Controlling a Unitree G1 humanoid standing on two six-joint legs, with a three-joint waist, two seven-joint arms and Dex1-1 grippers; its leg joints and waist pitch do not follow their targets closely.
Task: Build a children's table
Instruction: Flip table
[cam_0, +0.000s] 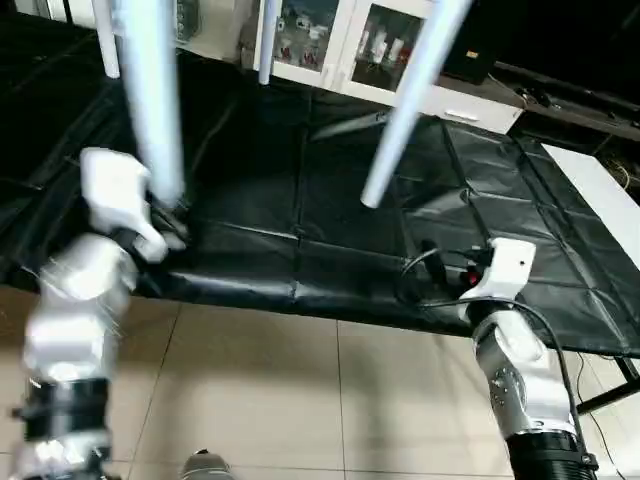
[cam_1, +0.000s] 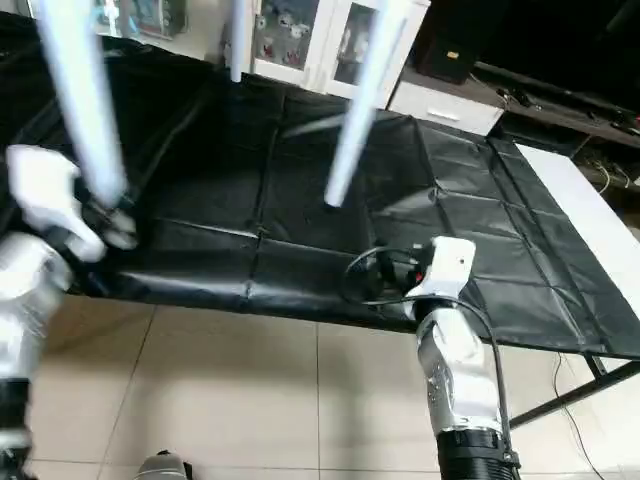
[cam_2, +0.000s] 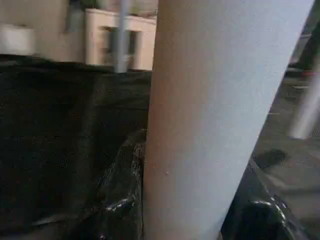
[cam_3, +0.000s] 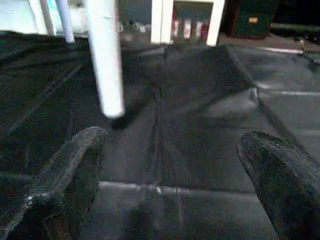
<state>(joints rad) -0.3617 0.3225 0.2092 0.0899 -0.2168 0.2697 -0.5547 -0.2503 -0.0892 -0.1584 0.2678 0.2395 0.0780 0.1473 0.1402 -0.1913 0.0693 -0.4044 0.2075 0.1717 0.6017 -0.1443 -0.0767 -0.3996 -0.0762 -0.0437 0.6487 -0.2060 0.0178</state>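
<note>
White legs hang down over the black-draped counter (cam_0: 300, 200). Our left gripper (cam_0: 165, 225) has its fingers closed around the near leg (cam_0: 150, 100); our right gripper (cam_3: 170, 165) stands wide open and empty, near the second leg (cam_0: 405, 110). A one-sided hold could let the table swing or twist free.

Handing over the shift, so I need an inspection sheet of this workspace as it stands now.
Surface: black-draped work table, creased.
Job's things: long white tapered legs; near left leg, right leg, far leg.
Clutter: nothing seen.
End effectors: left end effector shut on near left leg; right end effector open, empty.
Cables: black cable at right wrist.
Surroundings: white glass-door cabinet, tiled floor.
</note>
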